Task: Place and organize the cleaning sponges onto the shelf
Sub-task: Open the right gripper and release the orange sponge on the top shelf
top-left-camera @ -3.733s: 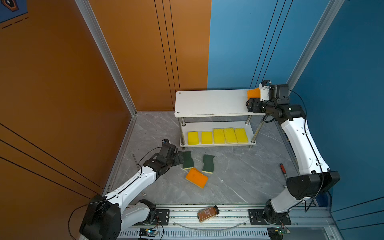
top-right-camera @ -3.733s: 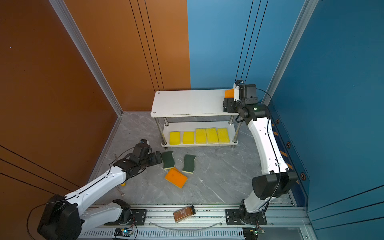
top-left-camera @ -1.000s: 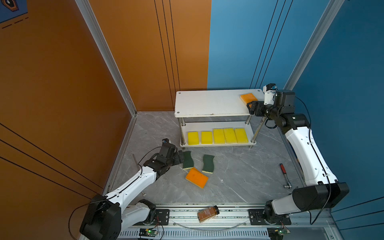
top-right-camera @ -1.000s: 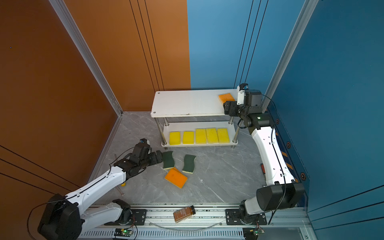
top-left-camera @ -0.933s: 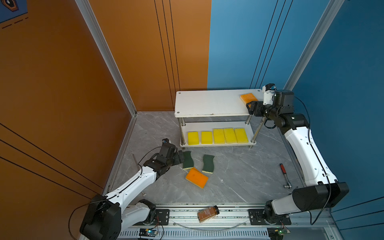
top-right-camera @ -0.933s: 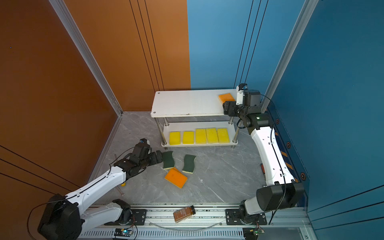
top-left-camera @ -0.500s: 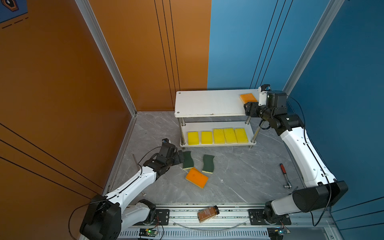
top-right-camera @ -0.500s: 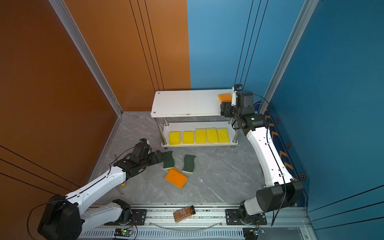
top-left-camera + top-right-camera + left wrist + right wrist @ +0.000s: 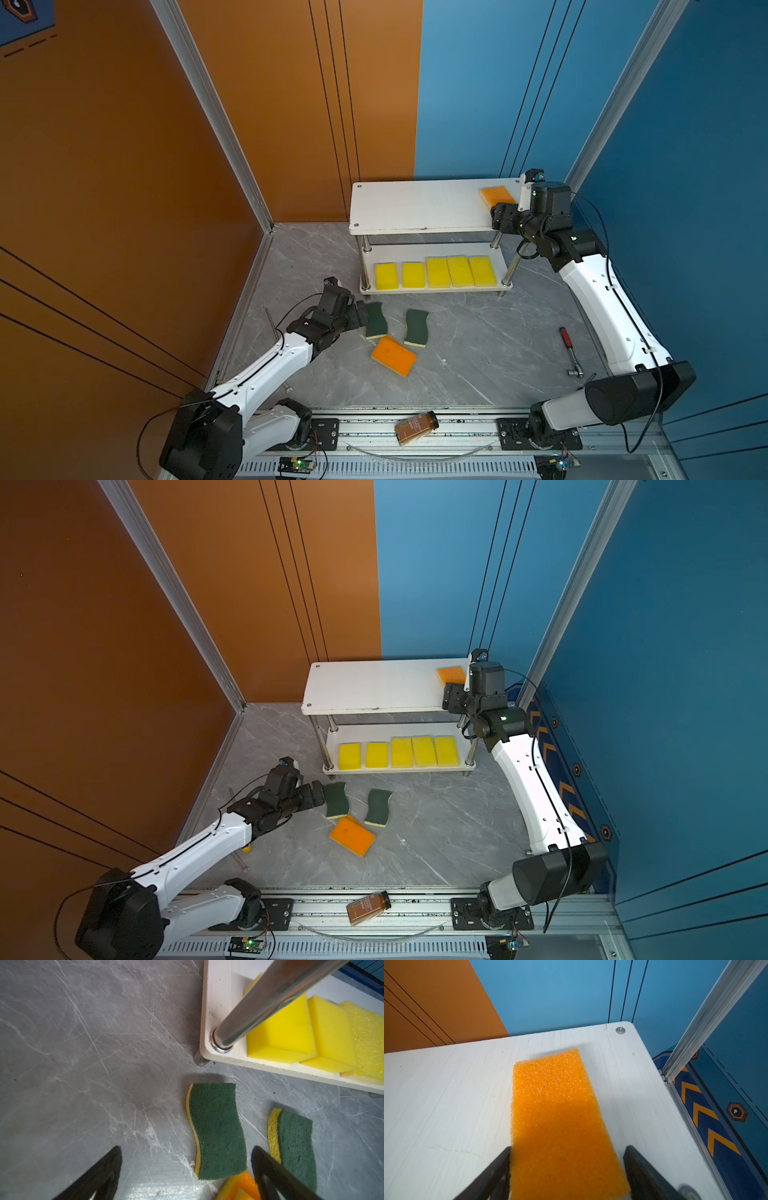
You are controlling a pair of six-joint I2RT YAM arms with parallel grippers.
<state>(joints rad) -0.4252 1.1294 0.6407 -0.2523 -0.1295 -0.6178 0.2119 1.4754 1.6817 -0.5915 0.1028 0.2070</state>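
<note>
The right pincer (image 9: 500,207) partly hides the orange sponge (image 9: 496,193) (grip unclear).

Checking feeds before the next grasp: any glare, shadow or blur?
Left wrist view: chrome shelf post blurred close-up; glare on grey marble tabletop. Right wrist view: shadow darkens the camera-side half of the orange rectangular foam sponge. Both top views: even, sharp.

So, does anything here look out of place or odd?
Yes: a brown bottle lies on its side on the front rail, and a red-handled tool lies loose on the grey table.
</note>
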